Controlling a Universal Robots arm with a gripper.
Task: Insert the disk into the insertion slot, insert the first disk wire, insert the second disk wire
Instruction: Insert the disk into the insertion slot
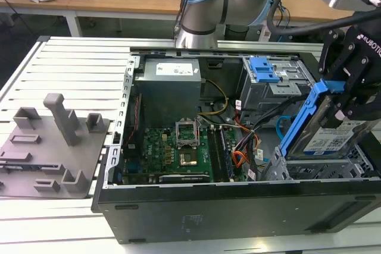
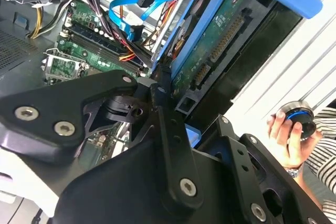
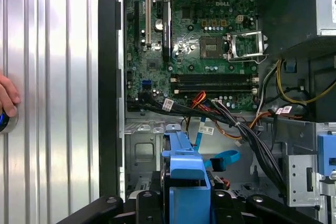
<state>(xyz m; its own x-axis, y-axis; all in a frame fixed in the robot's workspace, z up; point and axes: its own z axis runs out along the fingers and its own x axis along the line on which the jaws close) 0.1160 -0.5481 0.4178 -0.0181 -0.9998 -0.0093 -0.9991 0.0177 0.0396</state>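
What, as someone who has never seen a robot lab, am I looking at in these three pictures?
One picture comes from a camera off to the side. It shows a grey-and-blue robot arm reaching over an open computer case. The case lies on a slatted metal table, with a grey plastic fixture beside it. The other two pictures come from cameras riding on the arm's wrist, looking past its black gripper into the case. The gripper is shut on the disk, a silver drive in a blue frame, held tilted over the slot, a grey metal cage. A light-blue cable curves inside the case. Beside the table, a person's hand holds a round knob.
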